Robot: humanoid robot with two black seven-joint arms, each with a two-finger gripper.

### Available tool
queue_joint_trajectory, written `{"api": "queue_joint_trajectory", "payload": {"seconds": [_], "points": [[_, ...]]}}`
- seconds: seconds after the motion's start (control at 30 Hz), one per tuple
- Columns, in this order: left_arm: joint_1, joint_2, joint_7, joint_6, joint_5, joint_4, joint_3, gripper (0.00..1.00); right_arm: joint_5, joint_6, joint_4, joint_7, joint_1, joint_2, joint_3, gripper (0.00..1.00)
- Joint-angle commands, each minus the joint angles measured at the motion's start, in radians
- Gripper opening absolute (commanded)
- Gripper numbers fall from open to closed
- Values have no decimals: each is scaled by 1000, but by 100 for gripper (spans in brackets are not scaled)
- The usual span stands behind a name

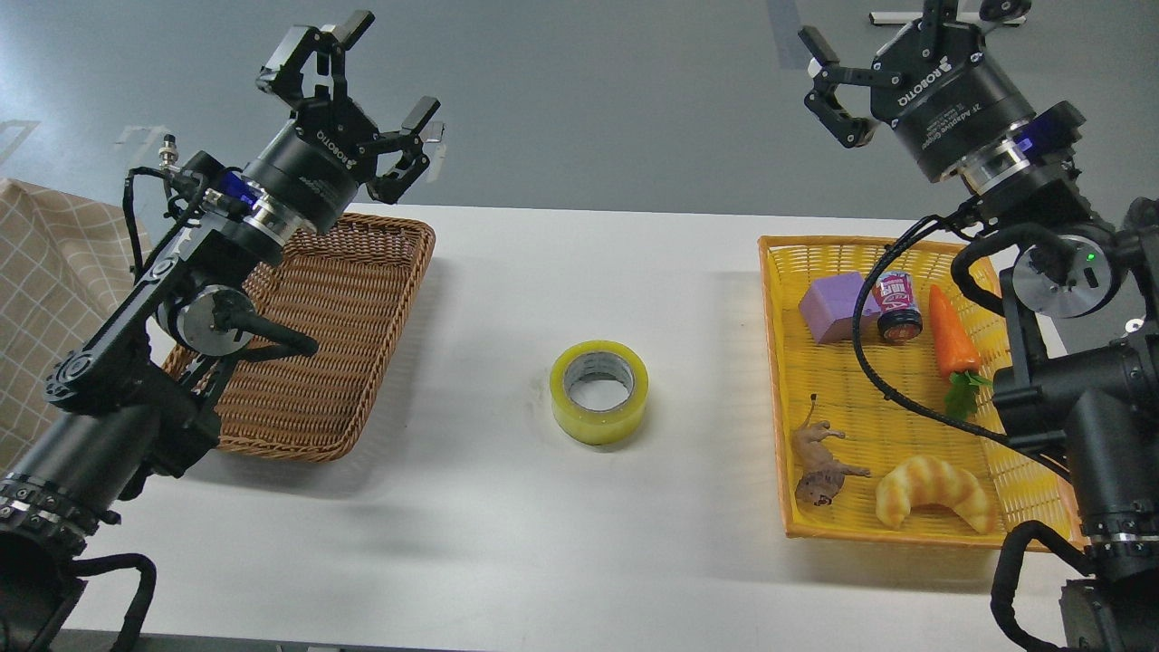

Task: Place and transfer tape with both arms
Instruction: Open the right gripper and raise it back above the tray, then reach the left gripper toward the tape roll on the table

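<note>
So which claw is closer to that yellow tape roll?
Left, slightly. The left gripper hangs open up-left of the tape; the right gripper hangs open farther up-right.

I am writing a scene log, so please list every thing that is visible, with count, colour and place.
tape: 1, translucent yellow, table centre
table: 1, white
wicker basket: 1, brown, left
plastic basket: 1, yellow, right
block: 1, purple, yellow basket
small jar: 1, red label, beside block
carrot toy: 1, orange
animal toy: 1, brown
croissant toy: 1, golden
checked cloth: 1, beige, far left
left gripper: black, open, raised
right gripper: black, open, raised
</note>
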Motion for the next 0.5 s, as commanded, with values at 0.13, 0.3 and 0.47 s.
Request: {"api": "queue_joint_trajectory", "payload": {"seconds": [0.13, 0.3, 0.47], "points": [[-12, 8, -7, 0, 250, -51, 4, 98, 72, 0, 3, -16, -81, 21, -10, 100], [-16, 11, -10, 0, 447, -105, 5, 98, 73, 0, 9, -39, -104, 9, -13, 100], [-16, 14, -12, 0, 621, -146, 7, 98, 73, 0, 17, -39, -124, -48, -16, 100]]}}
